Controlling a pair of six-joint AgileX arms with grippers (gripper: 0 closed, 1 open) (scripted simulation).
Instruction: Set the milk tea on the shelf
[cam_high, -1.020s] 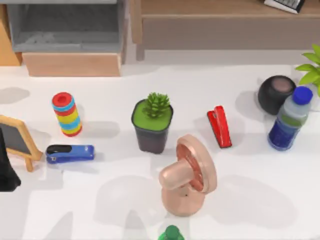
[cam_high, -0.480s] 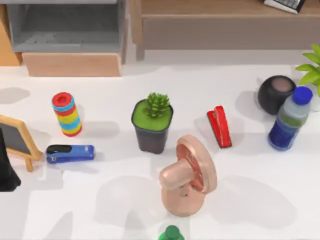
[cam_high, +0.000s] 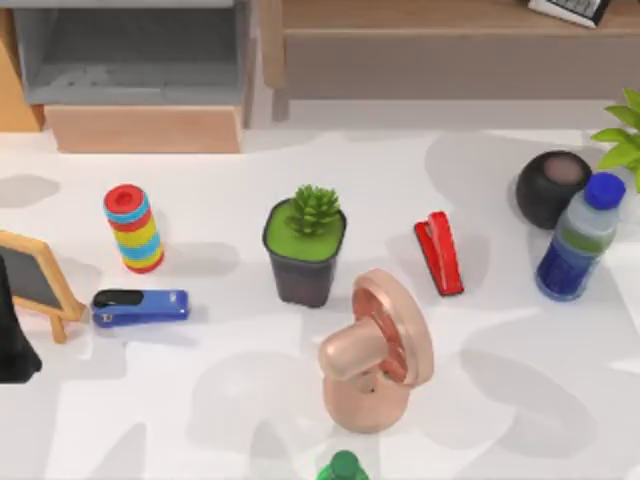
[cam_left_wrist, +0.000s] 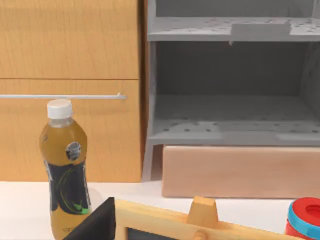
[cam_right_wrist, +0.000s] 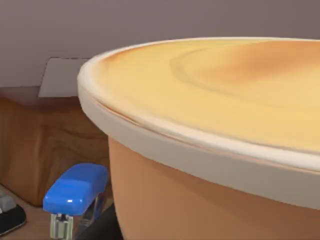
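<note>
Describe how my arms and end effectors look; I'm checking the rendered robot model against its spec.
The left arm appears at the top view's left edge as a plain matte-black, blocky shape with angular edges, beside the small blackboard. No cables, markings or lettering can be made out on it.

A rendered office-like desk setting: a white bench (cam_high: 200, 400) carries a blue stapler (cam_high: 140, 306), a red stapler (cam_high: 439, 252), a small chalkboard sign (cam_high: 35, 280) and a potted succulent (cam_high: 305, 243). Along the far edge stand a long wooden shelf (cam_high: 430, 14) and a grey-lined open box (cam_high: 130, 60).
</note>
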